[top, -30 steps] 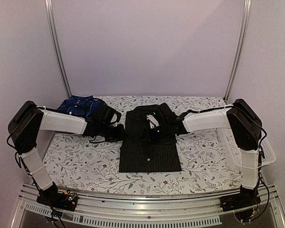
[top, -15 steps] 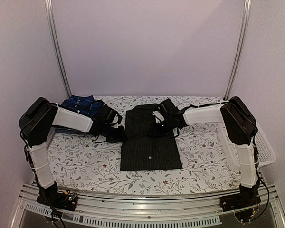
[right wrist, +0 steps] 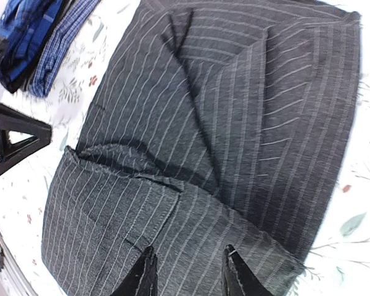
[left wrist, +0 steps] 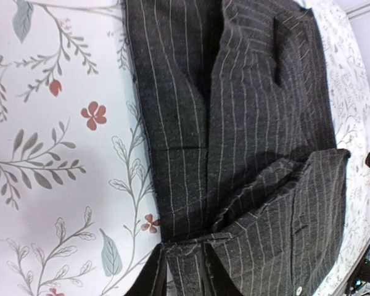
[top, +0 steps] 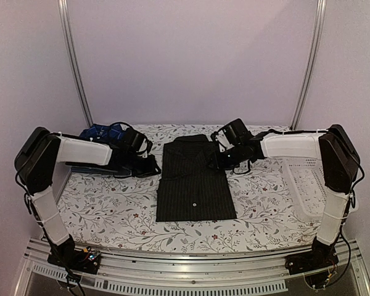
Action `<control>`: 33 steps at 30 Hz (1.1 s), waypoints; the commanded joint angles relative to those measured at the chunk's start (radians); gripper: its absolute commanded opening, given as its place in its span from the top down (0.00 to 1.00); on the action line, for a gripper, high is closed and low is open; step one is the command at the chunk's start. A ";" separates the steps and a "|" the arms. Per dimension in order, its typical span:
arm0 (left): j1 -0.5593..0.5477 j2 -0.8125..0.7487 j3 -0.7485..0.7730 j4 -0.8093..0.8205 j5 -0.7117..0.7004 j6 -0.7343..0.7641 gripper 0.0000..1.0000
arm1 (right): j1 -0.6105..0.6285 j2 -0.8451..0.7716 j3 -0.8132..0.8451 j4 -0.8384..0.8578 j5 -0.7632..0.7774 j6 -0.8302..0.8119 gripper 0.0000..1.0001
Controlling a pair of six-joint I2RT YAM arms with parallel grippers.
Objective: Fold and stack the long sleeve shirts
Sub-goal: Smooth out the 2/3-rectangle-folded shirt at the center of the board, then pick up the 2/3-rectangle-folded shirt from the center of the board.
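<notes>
Okay so, compared with a second ago both arms have backed off the black pinstriped button-up shirt [top: 196,185]. The right gripper [right wrist: 189,259] was parked over the middle of the shirt and now sits out at the shirt's right edge, up toward the collar end. The left gripper [left wrist: 180,265] has eased back a little at the left edge too. The shirt itself hasn't budged: it's a tall, tidy rectangle in the middle of the floral-print tablecloth [top: 105,203], with both sides tucked in over the back and the hem end folded up over them. My read is that the hem fold is finished and being let go. What's probably left is folding it across its length once more and getting it onto the folded blue-and-navy plaid shirt [top: 97,133] in the far left corner. In the right wrist view the two dark fingers are clearly spread with nothing caught between them, and the pinstripe cloth lies below and ahead of the tips. The left wrist view is murkier: the fingers are only a narrow gap apart, right at the shirt's near edge, and a strip of pinstripe shows in that gap. Honestly I can't tell if it's nipping the cloth or just hanging over it. The white plastic mesh basket [top: 308,185] sits off to the right, well apart from the shirt.
</notes>
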 commanded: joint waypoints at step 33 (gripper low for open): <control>-0.267 -0.457 -0.555 0.095 0.113 -0.302 0.71 | -0.071 -0.390 -0.545 0.047 -0.046 0.131 0.56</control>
